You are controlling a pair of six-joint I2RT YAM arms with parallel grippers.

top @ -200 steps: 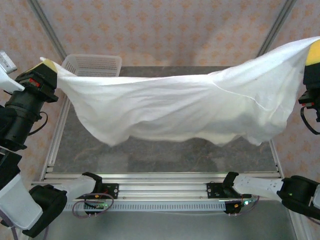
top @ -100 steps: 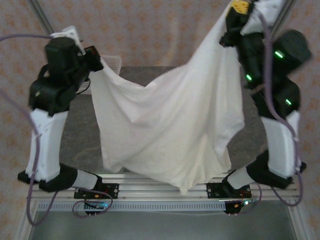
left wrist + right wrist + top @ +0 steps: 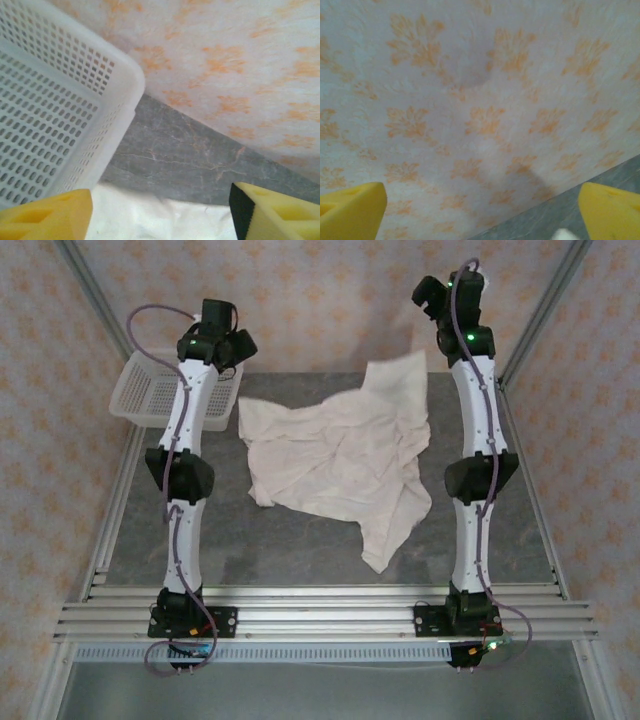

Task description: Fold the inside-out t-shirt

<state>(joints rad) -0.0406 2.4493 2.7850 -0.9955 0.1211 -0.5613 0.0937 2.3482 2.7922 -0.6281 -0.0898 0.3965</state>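
Observation:
The inside-out t-shirt (image 3: 340,455), cream-white and wrinkled, lies loose in a crumpled heap on the grey table, one corner trailing toward the near side. My left gripper (image 3: 228,343) is stretched out over the far left of the table, just beyond the shirt's far-left edge. In the left wrist view the left gripper (image 3: 160,215) stands open, its yellow pads (image 3: 45,215) wide apart, with the t-shirt's edge (image 3: 160,222) below the gap and untouched. My right gripper (image 3: 437,297) is raised near the back wall above the shirt's far-right corner. The right gripper (image 3: 480,210) is open with nothing between its pads.
A white mesh basket (image 3: 165,390) stands at the far left corner, close beside the left gripper; its wall (image 3: 55,105) fills the left of that wrist view. Patterned walls (image 3: 470,100) close in the back and sides. Bare grey tabletop (image 3: 290,545) lies on the near side.
Both grippers held the shirt up in the air earlier. They have since opened and let it go, the shirt has dropped onto the table, and both arms have stretched toward the back.

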